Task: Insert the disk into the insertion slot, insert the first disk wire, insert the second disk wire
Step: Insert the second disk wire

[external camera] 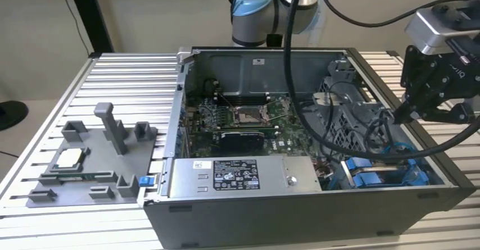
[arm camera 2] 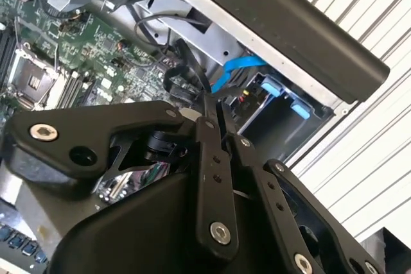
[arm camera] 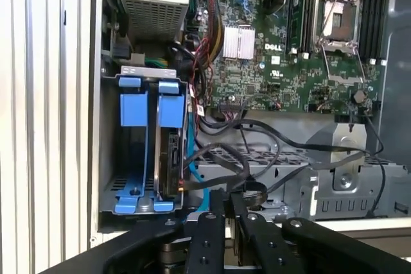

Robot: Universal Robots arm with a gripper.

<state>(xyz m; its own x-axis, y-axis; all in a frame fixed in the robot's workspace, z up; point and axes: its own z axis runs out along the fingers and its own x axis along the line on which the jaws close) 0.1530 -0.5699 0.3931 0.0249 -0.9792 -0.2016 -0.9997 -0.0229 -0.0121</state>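
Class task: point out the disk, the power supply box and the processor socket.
disk (arm camera: 168, 158): first wrist view, its dark edge in the bay.
power supply box (external camera: 225, 174): exterior view, its label.
processor socket (external camera: 251, 115): exterior view, its centre.

Matt black metal tool (arm camera: 230, 213); glossy blue plastic caddy on the disk (arm camera: 168, 139); ribbed, bare aluminium bench (external camera: 127, 81).

No print can be read with certainty. The power supply box (external camera: 225, 174), well apart from the gripper (external camera: 411, 114), carries a black-and-white label of tiny marks. The motherboard (arm camera: 282, 75) bears white lettering (arm camera: 276, 47). A small white sticker (external camera: 259, 62) sits on the case wall.
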